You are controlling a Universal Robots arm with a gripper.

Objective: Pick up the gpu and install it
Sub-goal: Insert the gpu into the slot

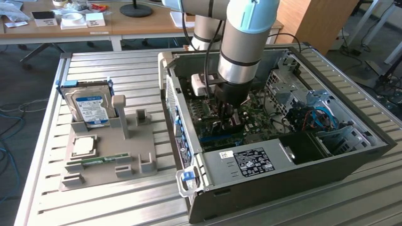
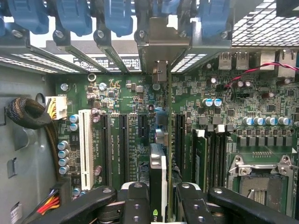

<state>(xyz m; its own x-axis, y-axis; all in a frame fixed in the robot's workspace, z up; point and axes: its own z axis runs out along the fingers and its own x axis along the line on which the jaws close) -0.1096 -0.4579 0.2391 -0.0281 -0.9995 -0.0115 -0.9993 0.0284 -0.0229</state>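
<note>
**GPU clamped edge-on, lined up over the slots**

The gpu [image 2: 158,186] is held upright in the pincer [image 2: 159,205] — the black fingers [image 2: 135,200] are closed on its two faces. A thin dark card with a silvery edge is seen, its long axis running parallel to the motherboard's [image 2: 140,98] black slots, directly below the pincer inside the open metal case [image 1: 351,155].

The gpu [image 2: 158,182], a thin dark card seen edge-on with a pale edge strip, stands upright over the motherboard [image 2: 131,135] expansion slots.
</note>
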